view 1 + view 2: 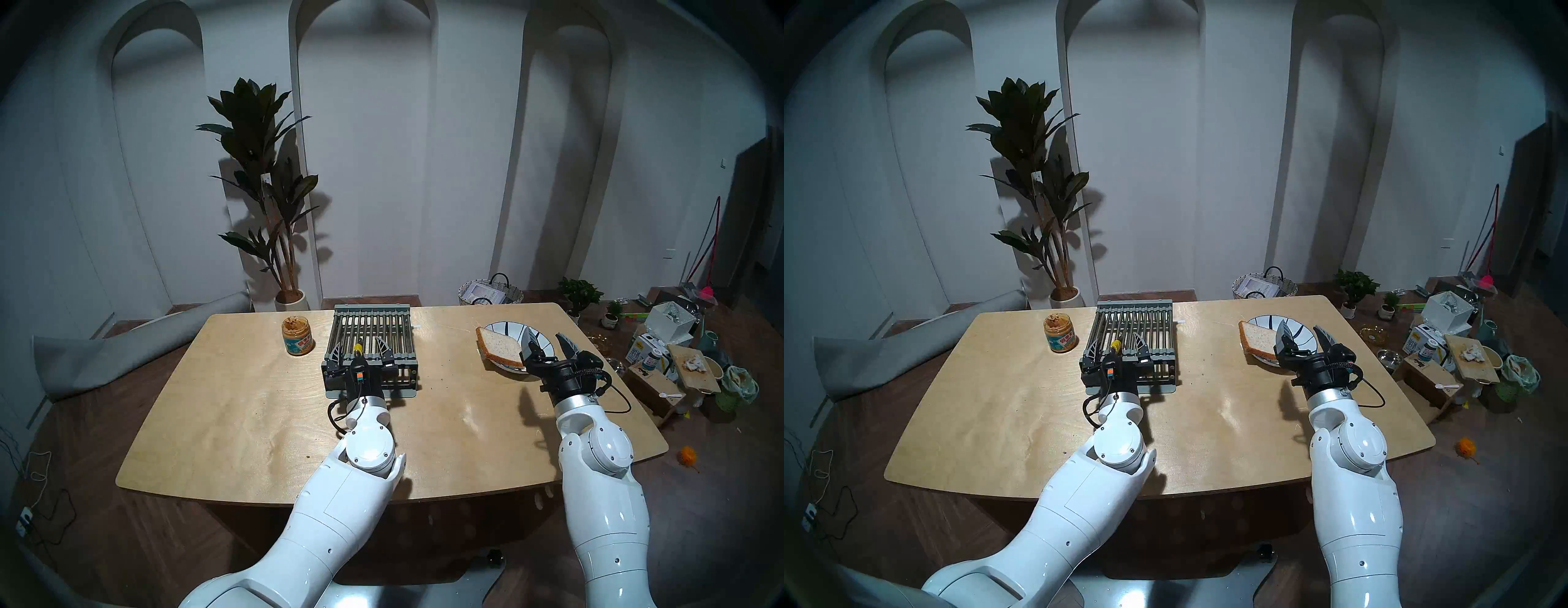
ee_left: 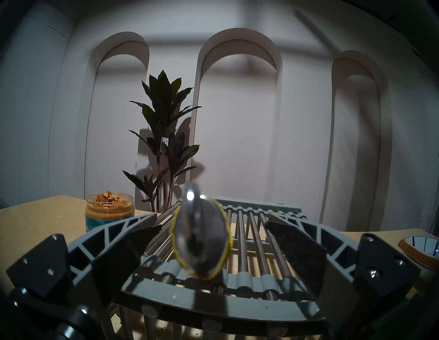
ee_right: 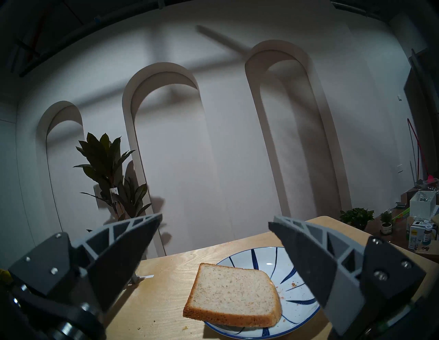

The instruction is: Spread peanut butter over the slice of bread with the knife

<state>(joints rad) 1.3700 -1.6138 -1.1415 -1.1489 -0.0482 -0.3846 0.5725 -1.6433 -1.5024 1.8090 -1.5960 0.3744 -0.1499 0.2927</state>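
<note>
While the head view shows the left end effector (image 1: 361, 349) spread around the knife (image 1: 357, 349) on the rack (image 1: 373, 335), peanut butter (image 1: 297, 326) off to its left, the right wrist view shows the right end effector (image 3: 215, 231) spread, the slice of bread (image 3: 234, 293) just ahead on the plate (image 3: 300, 301).

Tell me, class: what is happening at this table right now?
The left hand is open around the knife, which lies on the grey rack, not yet gripped. The right hand hovers open near the slice of bread overhanging the plate. The peanut butter sits in its open jar; none is spread.
</note>
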